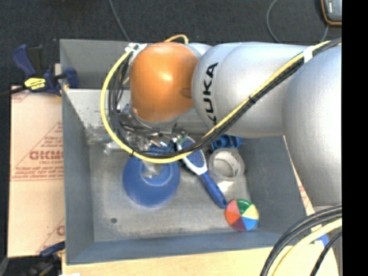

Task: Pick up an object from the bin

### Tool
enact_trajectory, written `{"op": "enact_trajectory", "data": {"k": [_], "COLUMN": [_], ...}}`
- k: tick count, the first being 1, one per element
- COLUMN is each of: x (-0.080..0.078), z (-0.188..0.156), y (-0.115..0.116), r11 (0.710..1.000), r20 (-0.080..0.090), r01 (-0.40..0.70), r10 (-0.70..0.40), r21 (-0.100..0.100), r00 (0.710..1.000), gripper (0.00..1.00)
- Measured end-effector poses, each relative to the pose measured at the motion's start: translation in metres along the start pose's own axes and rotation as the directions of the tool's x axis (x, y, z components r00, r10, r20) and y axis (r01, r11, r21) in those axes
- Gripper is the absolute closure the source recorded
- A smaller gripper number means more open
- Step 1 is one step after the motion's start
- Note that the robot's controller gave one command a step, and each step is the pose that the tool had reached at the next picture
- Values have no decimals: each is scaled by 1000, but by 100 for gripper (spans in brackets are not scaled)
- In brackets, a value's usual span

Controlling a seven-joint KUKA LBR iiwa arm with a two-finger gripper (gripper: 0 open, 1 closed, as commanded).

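Where my gripper (150, 145) hangs: over the left-centre of the bin (77, 171), just under my orange cover (162, 82).
Jaw state: I cannot tell how far open my jaws are, nor whether they hold anything; cover and cabling mask them.
Nearest thing: a blue goblet-shaped thing (150, 184), directly below the gripper on the bin floor; contact cannot be confirmed.
Hidden: the goblet's upper end and the top of the blue-and-white brush (206, 174) run under my wrist.
Hard to make out: a blue item (231, 141) behind the white tape roll (226, 164), cut off by my arm.
Right side: brush, roll and a multicoloured ball (241, 214) lie close together.
Open room: bare floor along the left and near walls.
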State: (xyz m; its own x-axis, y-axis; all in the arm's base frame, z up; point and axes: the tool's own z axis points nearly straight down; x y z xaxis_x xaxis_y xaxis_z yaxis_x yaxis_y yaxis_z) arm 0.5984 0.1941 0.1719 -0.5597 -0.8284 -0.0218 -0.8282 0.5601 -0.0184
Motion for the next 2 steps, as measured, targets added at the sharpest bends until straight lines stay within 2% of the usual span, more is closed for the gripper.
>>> {"op": "enact_trajectory", "data": {"k": [1,2], "x": [5,0], "z": [-62,-30], "y": [-17,-5], "r11": [948,964], "r20": [-1,2], "r01": [319,266], "r10": [-319,-266], "r21": [8,-1], "r00": [948,964], "gripper": [0,0]}}
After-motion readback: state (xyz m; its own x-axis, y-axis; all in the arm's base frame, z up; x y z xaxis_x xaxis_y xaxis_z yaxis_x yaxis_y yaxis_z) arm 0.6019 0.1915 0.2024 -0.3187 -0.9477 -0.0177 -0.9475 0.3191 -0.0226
